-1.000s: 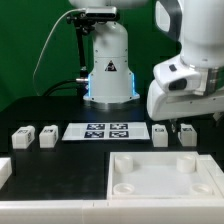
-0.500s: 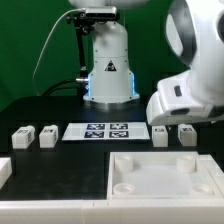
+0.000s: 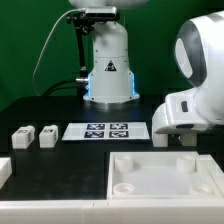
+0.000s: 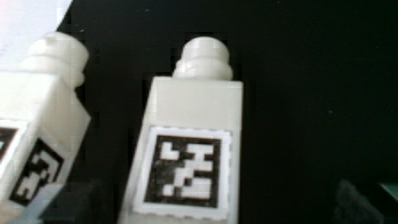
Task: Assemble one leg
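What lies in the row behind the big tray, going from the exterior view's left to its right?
Far-left leg → second leg → marker board → third leg → fourth leg.

exterior: bright, sharp | wrist: leg blurred, dark surround

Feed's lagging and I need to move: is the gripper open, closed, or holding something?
Gripper: open; close over a leg.
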Available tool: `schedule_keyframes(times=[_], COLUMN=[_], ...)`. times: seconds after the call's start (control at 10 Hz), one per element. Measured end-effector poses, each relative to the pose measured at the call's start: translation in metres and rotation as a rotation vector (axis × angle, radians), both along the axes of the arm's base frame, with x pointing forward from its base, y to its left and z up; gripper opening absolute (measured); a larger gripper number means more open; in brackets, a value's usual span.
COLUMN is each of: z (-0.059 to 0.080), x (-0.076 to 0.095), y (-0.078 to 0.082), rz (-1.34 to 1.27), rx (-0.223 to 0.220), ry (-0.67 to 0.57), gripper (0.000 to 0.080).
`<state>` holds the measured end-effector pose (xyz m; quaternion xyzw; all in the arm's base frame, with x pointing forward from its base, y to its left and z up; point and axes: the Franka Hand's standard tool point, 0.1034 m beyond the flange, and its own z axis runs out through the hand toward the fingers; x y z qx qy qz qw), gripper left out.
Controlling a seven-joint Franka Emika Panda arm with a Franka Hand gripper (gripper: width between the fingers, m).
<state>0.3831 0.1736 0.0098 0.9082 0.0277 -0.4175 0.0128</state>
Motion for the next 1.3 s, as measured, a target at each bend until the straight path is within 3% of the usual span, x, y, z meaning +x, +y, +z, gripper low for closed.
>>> schedule_keyframes(times=[0.2,0.5,1.1,1.3], z=[0.0,0.0,0.003,0.047], x=[0.001,0.001,0.003,0.044], y=[0.0,0.0,-0.002,-0.016], rz=[-0.001,-0.001,0.012,0.036], rx=[0.0,0.0,0.013,0.065], ry=[-0.001,-0.001,0.006,-0.012], gripper=[0.0648,0.029,0.029,0.0291])
